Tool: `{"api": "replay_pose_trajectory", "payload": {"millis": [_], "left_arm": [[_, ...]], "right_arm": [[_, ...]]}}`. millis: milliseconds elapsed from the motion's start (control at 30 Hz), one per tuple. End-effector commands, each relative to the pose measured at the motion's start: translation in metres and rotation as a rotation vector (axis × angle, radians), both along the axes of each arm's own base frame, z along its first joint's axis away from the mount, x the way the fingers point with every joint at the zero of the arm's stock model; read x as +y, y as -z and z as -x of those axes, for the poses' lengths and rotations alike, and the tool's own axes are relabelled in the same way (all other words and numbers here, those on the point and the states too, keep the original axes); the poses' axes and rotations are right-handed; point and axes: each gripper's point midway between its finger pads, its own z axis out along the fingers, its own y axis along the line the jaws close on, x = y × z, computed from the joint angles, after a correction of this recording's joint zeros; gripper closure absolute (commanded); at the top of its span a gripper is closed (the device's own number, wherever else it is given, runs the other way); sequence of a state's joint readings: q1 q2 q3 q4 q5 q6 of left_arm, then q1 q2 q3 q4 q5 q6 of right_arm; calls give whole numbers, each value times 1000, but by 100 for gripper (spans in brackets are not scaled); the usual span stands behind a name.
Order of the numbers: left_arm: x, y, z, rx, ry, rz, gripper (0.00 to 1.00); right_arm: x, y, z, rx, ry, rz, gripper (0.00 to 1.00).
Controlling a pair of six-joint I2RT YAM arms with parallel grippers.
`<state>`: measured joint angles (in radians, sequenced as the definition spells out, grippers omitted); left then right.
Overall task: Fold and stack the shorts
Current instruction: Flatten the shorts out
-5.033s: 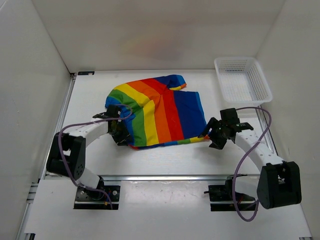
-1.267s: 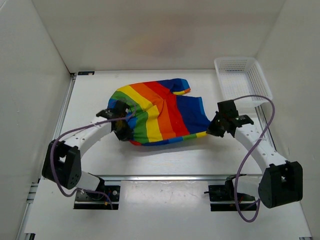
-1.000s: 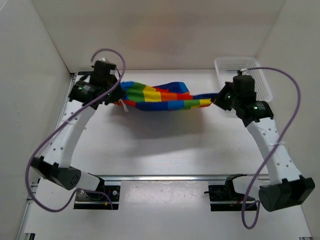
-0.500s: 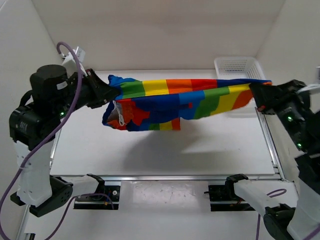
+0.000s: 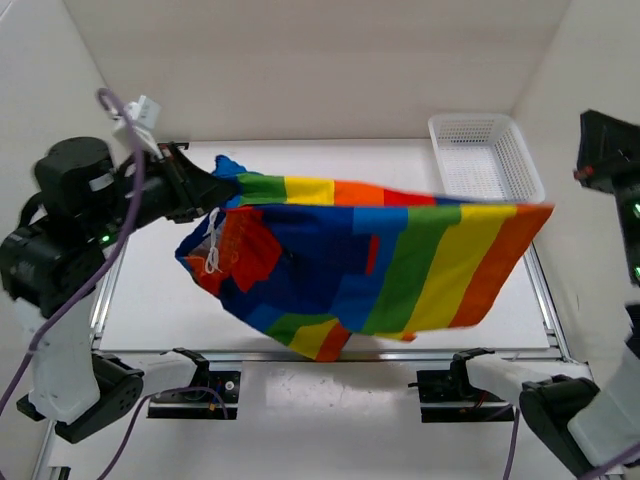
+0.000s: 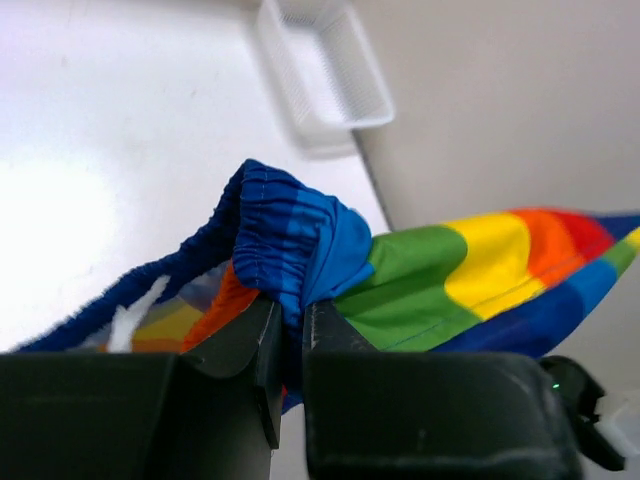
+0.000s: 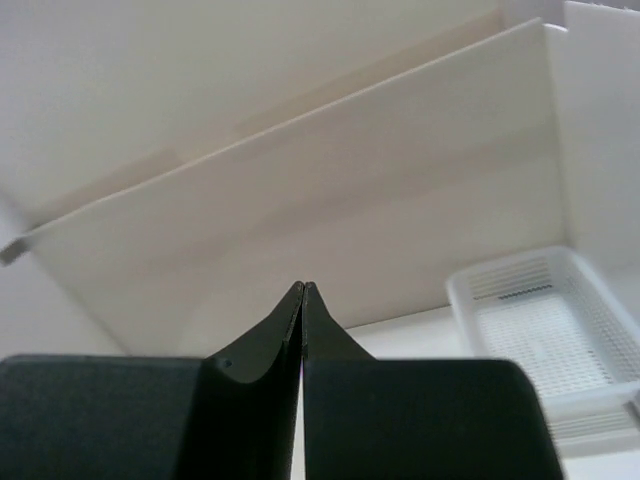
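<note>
The rainbow-striped shorts (image 5: 400,265) hang in the air above the table, spread wide from left to right. My left gripper (image 5: 218,187) is raised at the left and shut on the blue waistband corner (image 6: 290,250); its fingertips (image 6: 290,310) pinch the bunched cloth. A white drawstring (image 5: 212,245) dangles near that corner. The shorts' right corner (image 5: 535,215) is blurred and touches nothing. My right arm (image 5: 608,150) is high at the far right edge. In the right wrist view my right gripper (image 7: 303,290) is shut with no cloth between its fingers.
A white mesh basket (image 5: 485,160) stands at the back right of the table (image 5: 330,160); it also shows in the left wrist view (image 6: 325,65) and the right wrist view (image 7: 545,320). White walls enclose the table on three sides.
Half a second ago the shorts were stretched taut between both grippers. Now the right corner is out of the right gripper and the cloth hangs lower and wider from the left gripper alone.
</note>
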<state>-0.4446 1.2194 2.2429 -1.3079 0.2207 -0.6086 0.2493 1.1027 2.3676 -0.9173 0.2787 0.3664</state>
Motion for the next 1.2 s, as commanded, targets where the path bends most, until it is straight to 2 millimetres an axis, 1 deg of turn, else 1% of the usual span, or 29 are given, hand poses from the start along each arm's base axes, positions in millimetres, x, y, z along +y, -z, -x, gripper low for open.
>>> {"api": "replay_pose_trajectory", "payload": {"millis": [0,33,67,100,133,167,200,233,267,300,333,400,433,500,533,567,600,633,667,700,733,800,833,900,933,967,1000,1100,1167], "left_arm": [[-6,42,-36,101,-48,-81,90],[-8,60,-51,139,-59,-109,90],[-14,75,-66,171,-54,-136,90],[-16,86,-78,189,-60,-152,90],[-20,98,-88,207,-55,-172,90],[-16,113,-107,228,-83,-189,90],[-22,132,-124,276,-60,-204,90],[-19,142,-138,291,-72,-219,90],[-12,149,-151,303,-90,-236,90],[-13,170,-166,364,-88,-271,90],[-14,176,-171,381,-82,-287,90],[-12,184,-188,395,-93,-308,90],[-13,189,-191,407,-92,-312,90],[-13,198,-200,419,-87,-318,90],[-13,198,-200,419,-87,-318,90],[-10,202,-206,425,-97,-317,90],[-10,207,-208,432,-91,-327,90],[-7,207,-210,433,-100,-326,90],[-7,210,-211,442,-99,-328,90],[-7,210,-211,442,-99,-328,90],[-3,210,-213,443,-108,-326,90],[-3,214,-212,452,-107,-329,90],[0,213,-215,445,-117,-324,90],[0,216,-215,454,-116,-327,90],[-1,215,-214,455,-108,-322,90],[-1,215,-214,455,-108,-322,90],[-1,215,-214,455,-108,-322,90],[-2,212,-212,442,-97,-321,90],[-1,207,-210,432,-98,-318,90]], "right_arm": [[-4,26,-77,129,129,86,100],[1,36,-101,169,130,107,100],[7,55,-122,224,128,125,100],[12,68,-137,260,118,139,100],[18,88,-159,316,116,156,100],[26,100,-173,339,90,167,100],[35,130,-192,409,61,190,100],[46,152,-209,460,23,207,100],[56,168,-218,491,-23,217,100],[67,187,-224,534,-78,229,100],[88,223,-232,611,-190,242,100],[107,256,-230,679,-281,222,100],[116,295,-227,764,-328,231,100],[137,324,-217,811,-428,235,95],[143,342,-212,845,-467,232,80],[147,371,-202,897,-513,225,71],[156,381,-192,914,-567,223,62],[171,395,-178,944,-654,214,47],[176,407,-167,967,-685,215,39],[179,434,-151,1028,-706,226,32],[181,450,-140,1075,-722,220,29],[187,468,-121,1106,-755,221,24],[187,494,-105,1173,-763,218,24],[199,506,-87,1184,-812,253,22],[202,520,-78,1215,-827,266,19],[212,519,-71,1202,-861,289,19],[211,530,-68,1226,-849,323,18],[216,546,-69,1213,-852,406,17],[225,553,-78,1184,-865,417,17]]}}
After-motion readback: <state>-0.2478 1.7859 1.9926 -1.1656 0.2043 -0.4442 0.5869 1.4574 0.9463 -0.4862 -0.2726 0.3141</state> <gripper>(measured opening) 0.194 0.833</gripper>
